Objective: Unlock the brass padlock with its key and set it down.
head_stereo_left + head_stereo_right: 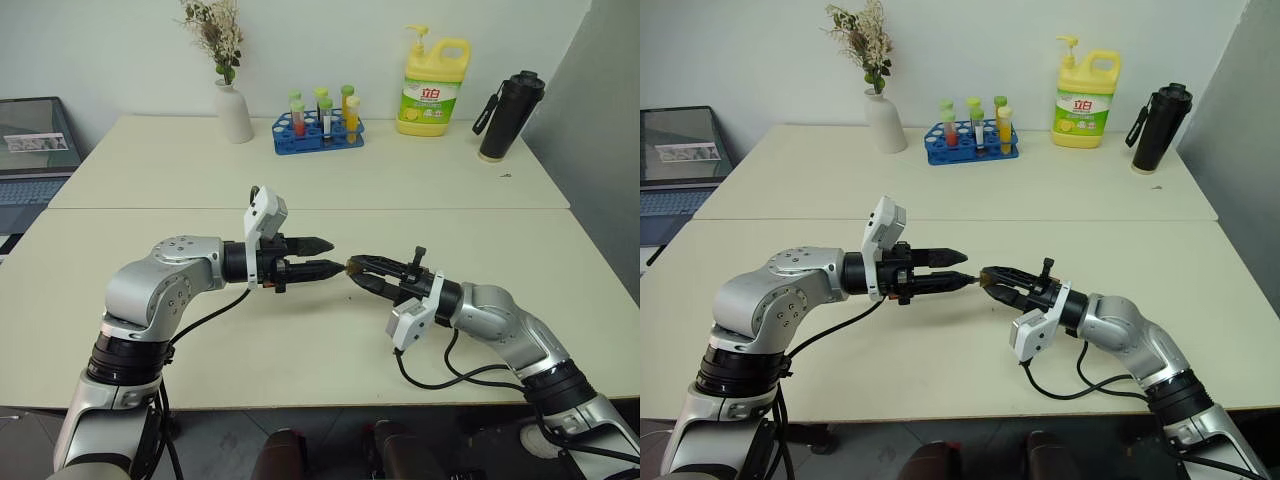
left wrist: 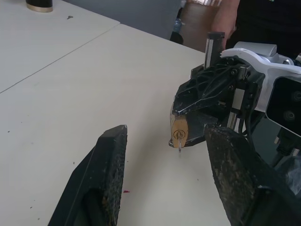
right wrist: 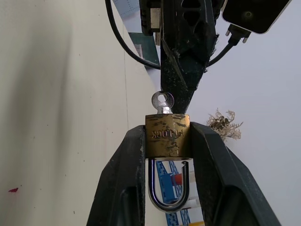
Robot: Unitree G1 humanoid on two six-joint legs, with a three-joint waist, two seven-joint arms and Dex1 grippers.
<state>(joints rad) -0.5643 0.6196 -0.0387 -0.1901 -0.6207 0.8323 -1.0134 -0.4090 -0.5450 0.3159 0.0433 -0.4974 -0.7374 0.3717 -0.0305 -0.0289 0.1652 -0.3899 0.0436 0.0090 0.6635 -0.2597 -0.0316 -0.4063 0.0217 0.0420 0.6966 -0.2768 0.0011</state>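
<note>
right wrist view has the clearest look: the brass padlock (image 3: 167, 136) is pinched by its body between the 2 black fingers (image 3: 123, 188) of the right gripper (image 1: 362, 272), with the silver shackle (image 3: 168, 188) pointing back toward the wrist and looking seated in the body on only one leg, the other leg's notched end free. the little silver key (image 3: 162, 101) is sticking out of the far end of the lock, its round bow right up against a dark finger of the other arm, but i can't tell if they actually touch. from the head cameras the 2 arms meet over the near table (image 1: 300, 350), held up in the air, tips almost nose to nose. left gripper (image 1: 322, 256) has its fingers apart with nothing between them; in the left wrist view you can see the gap between them, with the lock's keyed end and the key poking out just past them. back on the far table there's a white vase (image 1: 233, 112), a blue rack of test tubes (image 1: 318, 135), a yellow detergent bottle (image 1: 433, 92) and a black flask (image 1: 508, 115), plus a laptop (image 1: 35, 150) off to the left.
</note>
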